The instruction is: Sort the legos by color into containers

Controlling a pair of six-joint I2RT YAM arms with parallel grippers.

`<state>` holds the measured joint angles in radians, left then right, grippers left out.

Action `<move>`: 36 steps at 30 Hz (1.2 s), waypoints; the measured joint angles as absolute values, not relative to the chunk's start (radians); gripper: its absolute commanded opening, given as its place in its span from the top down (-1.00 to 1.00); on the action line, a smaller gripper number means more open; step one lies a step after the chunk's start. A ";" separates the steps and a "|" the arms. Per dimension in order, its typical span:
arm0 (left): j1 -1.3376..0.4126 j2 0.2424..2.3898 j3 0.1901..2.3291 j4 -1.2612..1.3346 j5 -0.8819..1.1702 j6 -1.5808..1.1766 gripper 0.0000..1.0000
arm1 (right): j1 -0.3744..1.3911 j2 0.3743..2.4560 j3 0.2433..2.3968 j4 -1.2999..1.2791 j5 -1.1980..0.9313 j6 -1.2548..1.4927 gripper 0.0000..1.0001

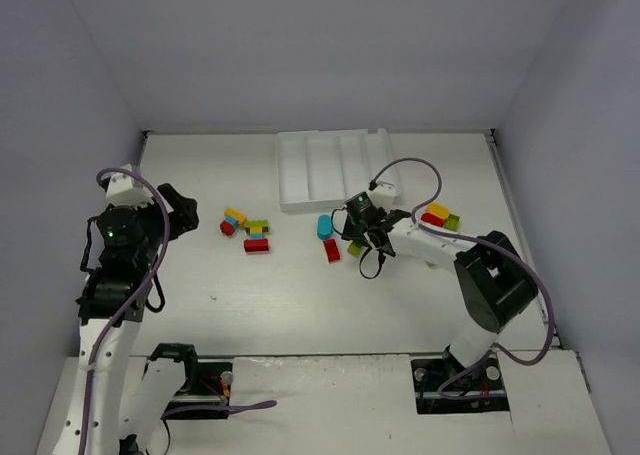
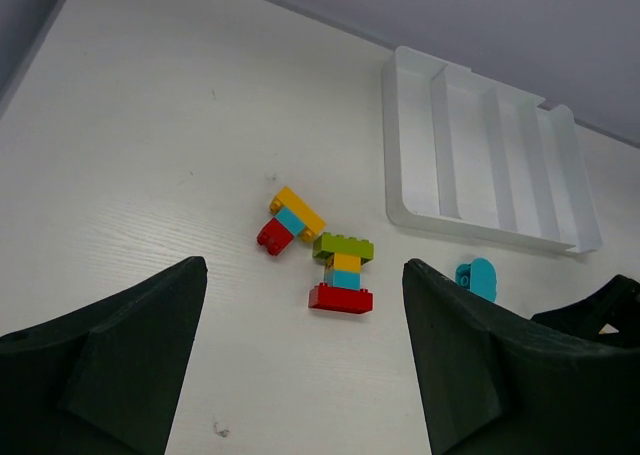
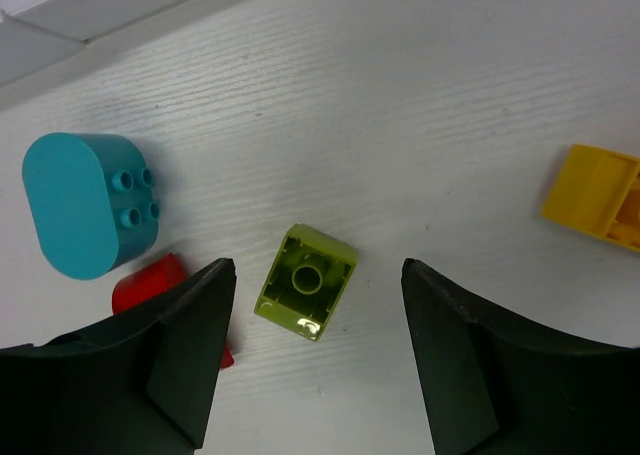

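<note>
A lime green lego [image 3: 306, 283] lies hollow side up on the table, between the fingers of my right gripper [image 3: 318, 345]. The jaws stand apart, with a gap on each side of it. A cyan rounded lego [image 3: 90, 205] and a red lego [image 3: 150, 283] lie to its left, and a yellow one [image 3: 595, 195] to its right. My left gripper [image 2: 305, 365] hangs open and empty, short of a green-yellow-cyan-red stack [image 2: 343, 272] and a yellow-cyan-red cluster [image 2: 290, 221]. The white tray of containers [image 1: 283, 170] sits at the back with nothing showing in it.
A yellow, red and green group of legos [image 1: 438, 216] lies behind the right forearm, near the tray's corner. Grey walls enclose the table on three sides. The right arm's purple cable [image 1: 405, 165] loops over the tray's right end.
</note>
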<state>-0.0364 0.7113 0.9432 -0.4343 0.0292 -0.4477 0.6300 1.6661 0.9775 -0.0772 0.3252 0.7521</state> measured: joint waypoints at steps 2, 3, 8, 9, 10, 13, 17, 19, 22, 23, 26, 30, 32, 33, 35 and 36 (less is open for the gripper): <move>-0.036 0.728 0.943 -0.433 0.044 -0.451 -0.45 | 0.630 1.693 0.992 -0.072 0.327 0.767 -0.22; -0.036 0.734 0.943 -0.433 0.051 -0.453 -0.45 | 0.630 1.706 1.000 -0.067 0.328 0.775 -0.20; -0.036 0.759 0.943 -0.434 0.065 -0.458 -0.45 | 0.630 1.757 1.015 -0.053 0.328 0.800 -0.06; -0.036 0.757 0.943 -0.433 0.069 -0.459 -0.45 | 0.630 1.764 1.015 -0.052 0.328 0.805 0.01; -0.036 0.755 0.943 -0.433 0.075 -0.460 -0.45 | 0.630 1.771 1.015 -0.052 0.328 0.807 0.06; -0.036 0.751 0.943 -0.429 0.083 -0.464 -0.45 | 0.630 1.780 1.015 -0.051 0.328 0.810 0.28; -0.036 0.753 0.943 -0.428 0.091 -0.472 -0.45 | 0.630 1.779 1.015 -0.042 0.329 0.798 0.68; -0.036 0.753 0.943 -0.428 0.096 -0.476 -0.45 | 0.630 1.779 1.015 -0.041 0.335 0.766 0.90; -0.036 0.756 0.943 -0.428 0.105 -0.480 -0.45 | 0.625 1.775 1.026 -0.042 0.354 0.671 1.00; -0.036 0.757 0.943 -0.428 0.106 -0.480 -0.45 | 0.618 1.774 1.038 -0.042 0.355 0.626 1.00; -0.036 0.764 0.943 -0.428 0.110 -0.482 -0.45 | 0.564 1.774 1.096 -0.025 0.347 0.482 1.00; -0.036 0.767 0.943 -0.427 0.119 -0.484 -0.45 | 0.449 1.771 1.184 0.037 0.317 0.290 1.00; -0.036 0.767 0.943 -0.424 0.125 -0.484 -0.45 | 0.401 1.773 1.224 0.066 0.308 0.203 0.93; -0.036 0.768 0.943 -0.422 0.128 -0.484 -0.45 | 0.383 1.776 1.246 0.076 0.305 0.165 0.88; -0.036 0.769 0.943 -0.419 0.131 -0.484 -0.45 | 0.360 1.805 1.310 0.091 0.301 0.090 0.87; -0.036 0.771 0.943 -0.418 0.132 -0.484 -0.45 | 0.353 1.837 1.354 0.107 0.296 0.055 0.87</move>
<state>-0.0364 0.7708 0.9432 -0.4175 0.1318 -0.4835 0.3531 1.8370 1.3540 0.1074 0.2958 0.0547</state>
